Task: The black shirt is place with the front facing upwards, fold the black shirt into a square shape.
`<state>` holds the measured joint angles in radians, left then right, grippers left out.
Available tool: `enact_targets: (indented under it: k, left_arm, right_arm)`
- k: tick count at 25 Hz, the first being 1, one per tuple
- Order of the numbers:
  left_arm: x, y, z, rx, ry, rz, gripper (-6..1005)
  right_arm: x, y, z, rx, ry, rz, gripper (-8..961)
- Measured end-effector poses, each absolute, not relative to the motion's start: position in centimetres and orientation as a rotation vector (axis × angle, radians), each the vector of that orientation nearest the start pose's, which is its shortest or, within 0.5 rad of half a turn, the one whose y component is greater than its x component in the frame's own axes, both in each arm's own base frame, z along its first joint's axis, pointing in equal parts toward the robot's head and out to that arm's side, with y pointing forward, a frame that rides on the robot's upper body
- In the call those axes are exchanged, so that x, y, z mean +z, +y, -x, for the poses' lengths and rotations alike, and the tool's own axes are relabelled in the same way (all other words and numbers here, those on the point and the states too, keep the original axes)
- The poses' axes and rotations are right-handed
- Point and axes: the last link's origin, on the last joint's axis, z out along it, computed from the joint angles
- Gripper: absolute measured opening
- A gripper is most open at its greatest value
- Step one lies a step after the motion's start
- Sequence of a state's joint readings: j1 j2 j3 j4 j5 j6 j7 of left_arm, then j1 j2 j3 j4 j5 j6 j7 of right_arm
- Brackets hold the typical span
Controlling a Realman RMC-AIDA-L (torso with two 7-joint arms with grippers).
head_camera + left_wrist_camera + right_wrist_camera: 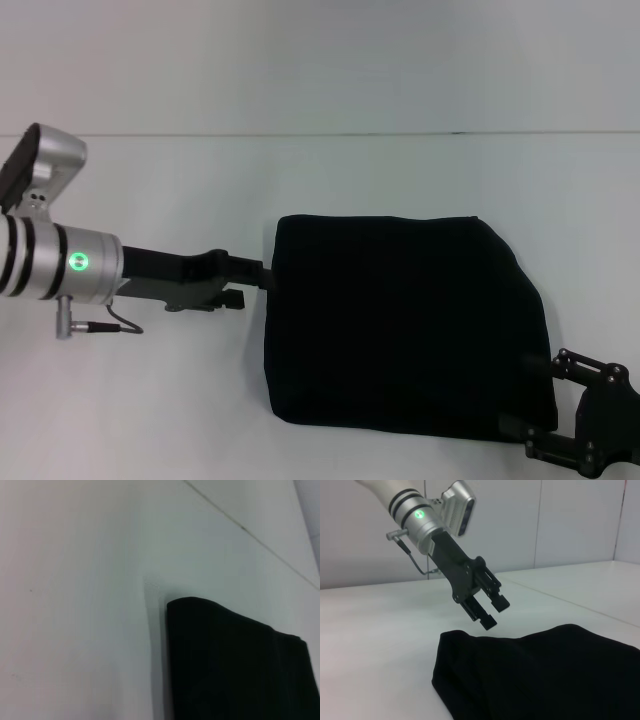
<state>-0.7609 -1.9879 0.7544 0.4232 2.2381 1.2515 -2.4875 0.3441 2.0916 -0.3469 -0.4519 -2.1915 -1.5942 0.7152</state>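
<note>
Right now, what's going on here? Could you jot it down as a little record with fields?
surface: plain white table
item: black shirt, folded into a rough square, lying flat
lettering on shirt: none showing
left gripper: open, raised above the table just off the shirt's left edge, holding nothing
right gripper: low at the shirt's near right corner; open, holding nothing
fold progress: shirt already looks close to square
</note>
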Motion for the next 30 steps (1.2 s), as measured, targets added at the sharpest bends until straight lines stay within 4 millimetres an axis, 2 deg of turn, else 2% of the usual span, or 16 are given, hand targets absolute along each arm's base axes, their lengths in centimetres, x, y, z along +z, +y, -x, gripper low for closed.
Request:
enact_targets:
  k: [15, 21, 30]
  left_arm:
    - [-4.4, 38.5, 25.6, -0.332, -1.965, 2.175, 638]
    - [-5.5, 38.6, 24.6, -0.325, -1.956, 2.205, 639]
    - [-5.9, 38.8, 23.7, -0.380, -1.953, 2.209, 635]
  right_arm:
    - [-2.4, 24.2, -34.1, 0.610, 0.333, 2.594, 768]
    - [-2.5, 24.2, -34.1, 0.608, 0.332, 2.598, 769]
    - [-2.5, 24.2, -34.1, 0.608, 0.333, 2.595, 768]
